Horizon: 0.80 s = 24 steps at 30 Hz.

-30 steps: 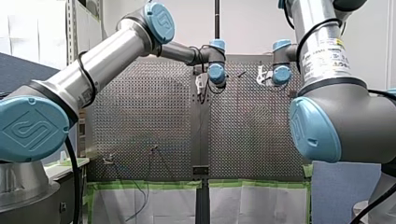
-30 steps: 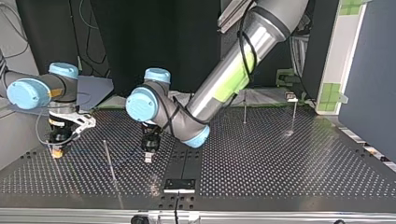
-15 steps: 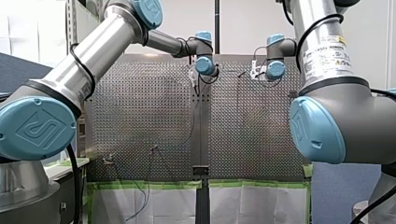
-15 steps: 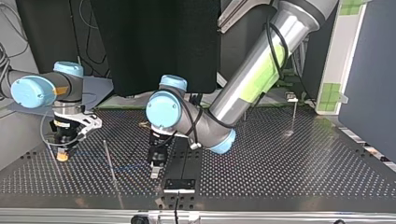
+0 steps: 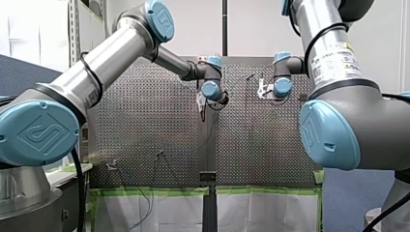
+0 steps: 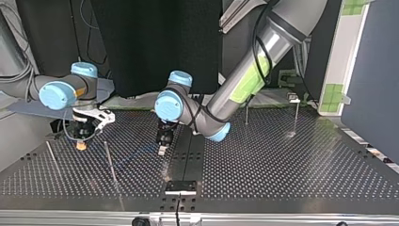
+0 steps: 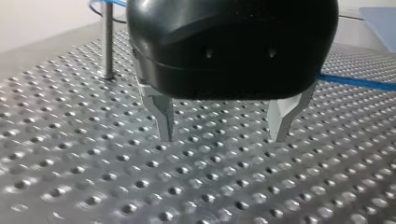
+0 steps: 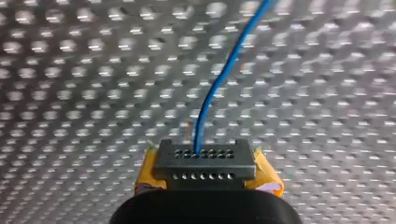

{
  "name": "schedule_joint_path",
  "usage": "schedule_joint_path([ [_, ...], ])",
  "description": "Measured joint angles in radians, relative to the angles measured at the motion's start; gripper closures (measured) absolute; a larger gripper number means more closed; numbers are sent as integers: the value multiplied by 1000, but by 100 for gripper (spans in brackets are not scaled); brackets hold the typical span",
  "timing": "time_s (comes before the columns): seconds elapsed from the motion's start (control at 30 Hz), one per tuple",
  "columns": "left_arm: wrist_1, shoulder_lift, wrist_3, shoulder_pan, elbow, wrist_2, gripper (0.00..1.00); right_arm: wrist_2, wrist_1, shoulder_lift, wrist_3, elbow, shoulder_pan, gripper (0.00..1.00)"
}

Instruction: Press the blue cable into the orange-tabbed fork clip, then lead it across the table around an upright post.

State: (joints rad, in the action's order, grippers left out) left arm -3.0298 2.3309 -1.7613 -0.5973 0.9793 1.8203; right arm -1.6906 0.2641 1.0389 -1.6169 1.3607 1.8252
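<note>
Two tapered bare-metal jaws stand apart under the smooth, rounded black housing (image 7: 233, 46) of my left arm. Nothing lies between them, and they hang just above the perforated metal table (image 7: 187, 186), a dull silver sheet dotted with even rows of small round holes. Near them a thin, round upright metal post (image 7: 107, 42) rises from the table. The thin blue cable (image 7: 355, 82) shows as a straight, glossy line low over the table behind the housing. My right arm's jaws are dark grey blocks pierced with two rows of tiny holes, backed by yellow pads (image 8: 268, 179) with slightly ragged edges. They are clamped together on the blue cable, which comes out from between them and runs away over the table ahead in one gentle bend, smooth and even in thickness. In the top view the right arm's jaws sit low over the table at the left, and the left arm's jaws hang near the middle.
</note>
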Motion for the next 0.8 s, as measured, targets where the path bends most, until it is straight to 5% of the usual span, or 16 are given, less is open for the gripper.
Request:
schedule_joint_path([
  [0.6, 0, 3, 0, 5, 1, 11, 0, -41, 10, -137, 8, 45, 2, 100],
  [0.8, 0, 3, -1, 5, 0, 12, 0, -55, 49, -157, -7, 74, -4, 100],
])
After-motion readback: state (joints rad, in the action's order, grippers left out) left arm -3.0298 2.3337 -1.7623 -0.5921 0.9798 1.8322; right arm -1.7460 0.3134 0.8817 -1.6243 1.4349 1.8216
